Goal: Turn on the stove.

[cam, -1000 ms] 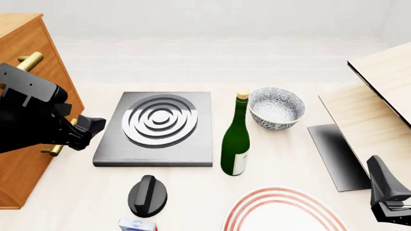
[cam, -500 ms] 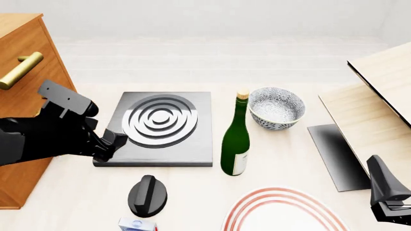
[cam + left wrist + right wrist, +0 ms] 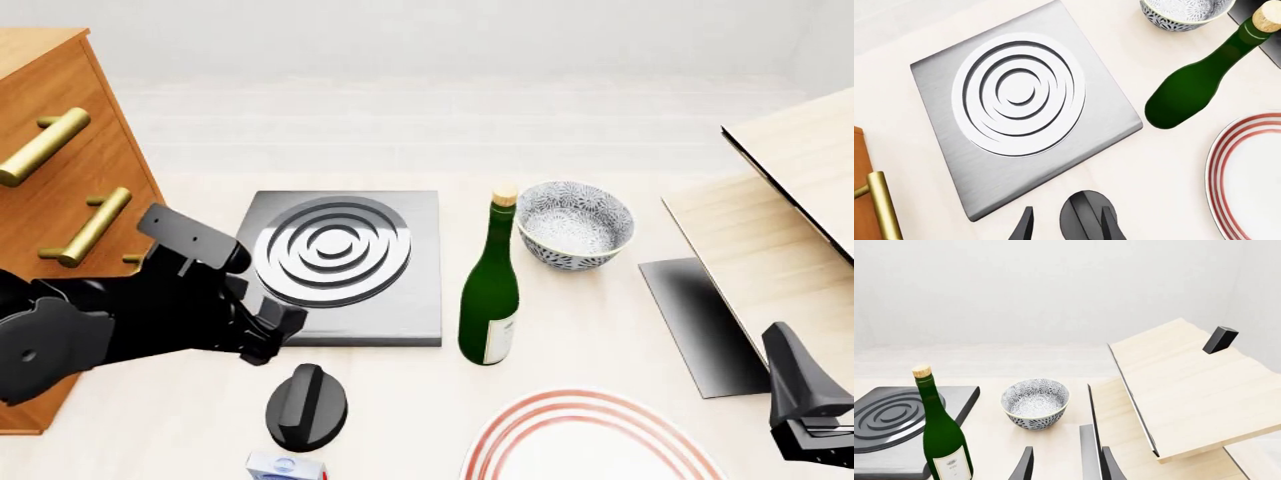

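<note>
Just ahead of the left tool (image 3: 1066,227), the knob (image 3: 1084,217), jaws spread wide, stove (image 3: 1021,102) beyond

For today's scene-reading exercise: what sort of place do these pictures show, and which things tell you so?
Probably a simulated kitchen worktop. The clues: a stove slab with burner rings and its separate knob, a green corked bottle beside a patterned bowl, and a red-rimmed plate.

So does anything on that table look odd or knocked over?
Nothing is spilled or toppled: the bottle stands upright and the bowl sits level. One oddity: the stove's knob lies loose on the table, apart from the burner slab. The wooden boards at the right tilt unevenly.
</note>
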### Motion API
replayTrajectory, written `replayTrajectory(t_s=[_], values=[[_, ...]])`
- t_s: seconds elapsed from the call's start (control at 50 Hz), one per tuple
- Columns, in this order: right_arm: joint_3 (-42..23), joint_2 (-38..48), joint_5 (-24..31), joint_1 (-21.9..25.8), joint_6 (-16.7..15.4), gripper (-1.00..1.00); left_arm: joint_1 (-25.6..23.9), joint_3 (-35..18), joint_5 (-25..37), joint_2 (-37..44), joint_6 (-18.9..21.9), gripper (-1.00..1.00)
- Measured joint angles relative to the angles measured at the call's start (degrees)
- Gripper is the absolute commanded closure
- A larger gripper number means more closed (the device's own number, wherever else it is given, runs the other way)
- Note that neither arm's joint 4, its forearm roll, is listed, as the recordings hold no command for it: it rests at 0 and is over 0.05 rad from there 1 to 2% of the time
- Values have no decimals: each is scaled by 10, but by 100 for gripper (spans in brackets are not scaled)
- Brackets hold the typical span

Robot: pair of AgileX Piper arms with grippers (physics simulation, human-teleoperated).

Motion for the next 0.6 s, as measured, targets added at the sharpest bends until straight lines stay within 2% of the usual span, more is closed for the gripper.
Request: replayTrajectory(t_s=[0.38,0.6], values=[[0,0,0,0,0,-100,-22,24,-40,14,-49,-100],[0,0,0,0,0,-100,-20,34,-58,21,-64,-100]])
